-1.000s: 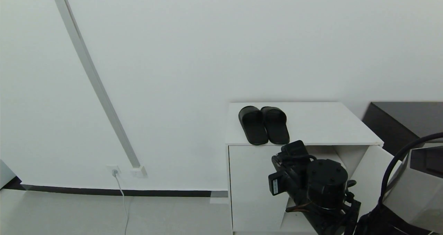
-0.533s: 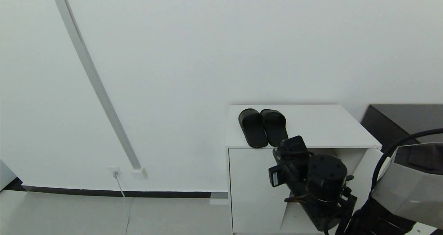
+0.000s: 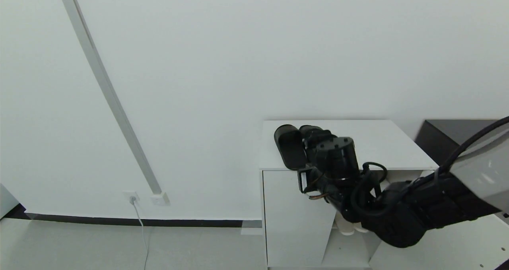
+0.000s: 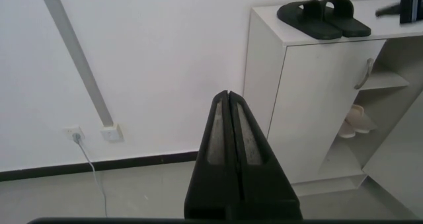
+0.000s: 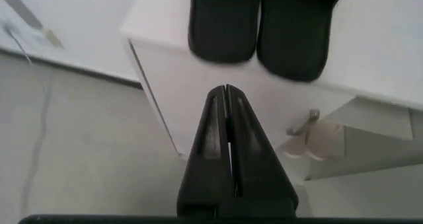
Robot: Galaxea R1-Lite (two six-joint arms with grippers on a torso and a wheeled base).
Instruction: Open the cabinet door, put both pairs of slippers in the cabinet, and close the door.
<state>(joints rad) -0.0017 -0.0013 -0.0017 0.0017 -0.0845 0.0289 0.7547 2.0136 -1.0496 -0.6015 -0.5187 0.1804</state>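
A pair of black slippers (image 3: 289, 146) lies on top of the white cabinet (image 3: 381, 142). Its left door (image 3: 294, 214) is closed and its right door (image 3: 437, 246) hangs open. A pair of pale slippers (image 3: 350, 227) rests on a shelf inside. My right wrist (image 3: 334, 158) is raised at the cabinet's front edge and covers the right black slipper. In the right wrist view my right gripper (image 5: 226, 92) is shut and empty, just short of the black slippers (image 5: 258, 26). My left gripper (image 4: 228, 97) is shut and empty, well left of the cabinet (image 4: 264, 65).
A grey conduit (image 3: 107, 87) runs down the white wall to a socket (image 3: 131, 196) with a cable. A dark piece of furniture (image 3: 453, 133) stands right of the cabinet. The closed door carries a metal handle (image 4: 362, 72).
My right arm has moved from in front of the open compartment to the cabinet top and now covers the right black slipper. The black slippers have not moved.
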